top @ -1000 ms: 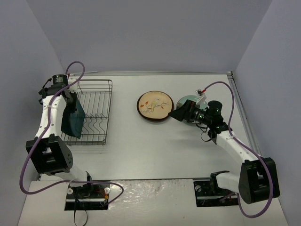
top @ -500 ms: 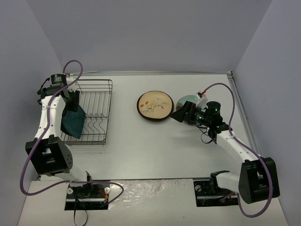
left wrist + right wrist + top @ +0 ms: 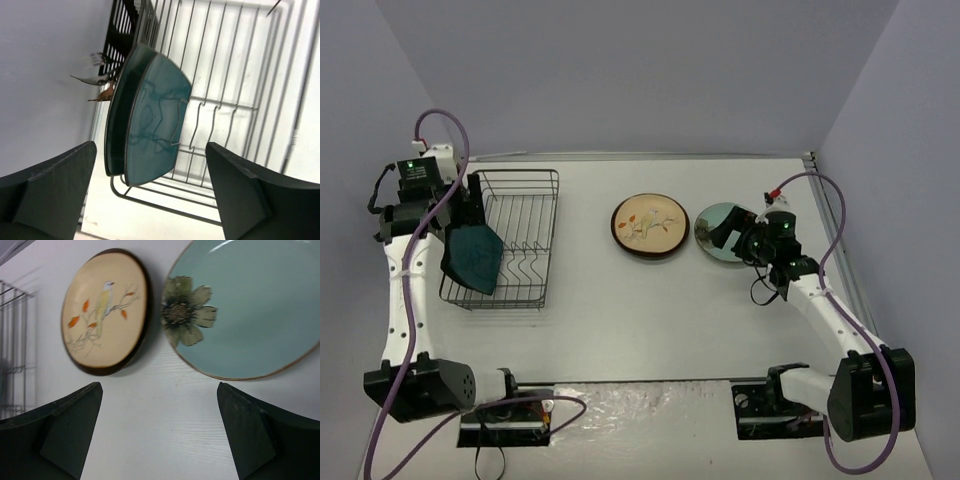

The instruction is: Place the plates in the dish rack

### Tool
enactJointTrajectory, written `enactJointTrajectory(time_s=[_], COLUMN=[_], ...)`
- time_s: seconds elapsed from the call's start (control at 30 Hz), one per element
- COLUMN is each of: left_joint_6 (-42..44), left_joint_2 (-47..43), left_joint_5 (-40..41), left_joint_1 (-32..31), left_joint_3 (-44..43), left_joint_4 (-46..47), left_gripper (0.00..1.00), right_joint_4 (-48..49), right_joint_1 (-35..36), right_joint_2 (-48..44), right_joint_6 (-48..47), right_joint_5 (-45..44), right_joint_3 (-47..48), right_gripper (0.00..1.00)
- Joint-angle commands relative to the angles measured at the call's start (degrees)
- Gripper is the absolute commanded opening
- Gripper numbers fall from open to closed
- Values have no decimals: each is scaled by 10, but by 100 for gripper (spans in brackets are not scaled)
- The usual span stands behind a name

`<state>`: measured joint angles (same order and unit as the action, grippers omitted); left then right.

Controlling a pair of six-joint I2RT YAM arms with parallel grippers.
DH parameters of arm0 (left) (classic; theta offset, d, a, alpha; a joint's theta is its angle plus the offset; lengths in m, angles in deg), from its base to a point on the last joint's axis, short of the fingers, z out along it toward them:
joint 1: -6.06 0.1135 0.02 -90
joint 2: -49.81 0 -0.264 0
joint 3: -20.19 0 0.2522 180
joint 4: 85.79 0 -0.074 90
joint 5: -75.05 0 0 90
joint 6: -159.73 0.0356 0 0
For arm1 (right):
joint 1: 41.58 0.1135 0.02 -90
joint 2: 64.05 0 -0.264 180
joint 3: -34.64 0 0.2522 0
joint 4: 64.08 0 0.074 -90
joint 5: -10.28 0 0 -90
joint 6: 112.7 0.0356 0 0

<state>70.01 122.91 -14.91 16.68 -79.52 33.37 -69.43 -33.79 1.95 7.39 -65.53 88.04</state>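
Two dark teal plates (image 3: 152, 125) stand on edge in the dish rack (image 3: 520, 215). They lean against each other between the upright tines along the rack's 9 o'clock side, toward its near corner in the overhead view. The rack itself sits on the table (image 3: 620, 320) at about 9 o'clock. In the left wrist view a black caddy (image 3: 120, 30) hangs on the rack's side at 11 o'clock of the teal pair, with cutlery (image 3: 97, 75) poking out of it. The left gripper (image 3: 150, 147) hovers over these plates with its fingers spread wide, one on each side and neither touching a plate. Well apart, near the table's middle, a brown-rimmed cream plate (image 3: 105, 310) painted with a bird on a branch lies flat. Just beside it at 3 o'clock lies a pale mint plate (image 3: 250, 305) with a dark flower near its rim; the two rims do not touch. The right gripper (image 3: 157, 390) hangs above the mint plate, its fingers also wide apart and holding nothing.
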Motion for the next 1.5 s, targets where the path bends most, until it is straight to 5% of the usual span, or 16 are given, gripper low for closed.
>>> enactJointTrajectory(time_s=[0.0, 0.13, 0.23, 0.4, 0.67, 1.13, 1.47], left_joint_6=[-63, -110, -160, -167, -178, -184, -179], left_joint_2=[-79, -142, -195, -211, -210, -196, -194], left_joint_5=[-52, -131, -189, -197, -238, -245, -239], left_joint_1=[-3, -15, -41, -129, -137, -137, -135], left_joint_3=[-10, 61, 192, 303, 340, 342, 342], left_joint_4=[55, 133, 267, 342, 358, 350, 340], left_gripper=[95, 97, 97, 97, 97, 97, 97], right_joint_4=[-24, -30, -30, -30, 5, 46, 37], right_joint_1=[-40, -67, -73, -75, -102, -113, -117], right_joint_2=[23, 60, 84, 146, 212, 268, 241], right_joint_6=[25, 34, 45, 48, 43, 42, 48], right_joint_5=[-107, -149, -194, -218, -208, -176, -175], right_joint_3=[30, 35, 45, 72, 94, 94, 80], right_gripper=[91, 87, 82, 72, 52, 34, 0])
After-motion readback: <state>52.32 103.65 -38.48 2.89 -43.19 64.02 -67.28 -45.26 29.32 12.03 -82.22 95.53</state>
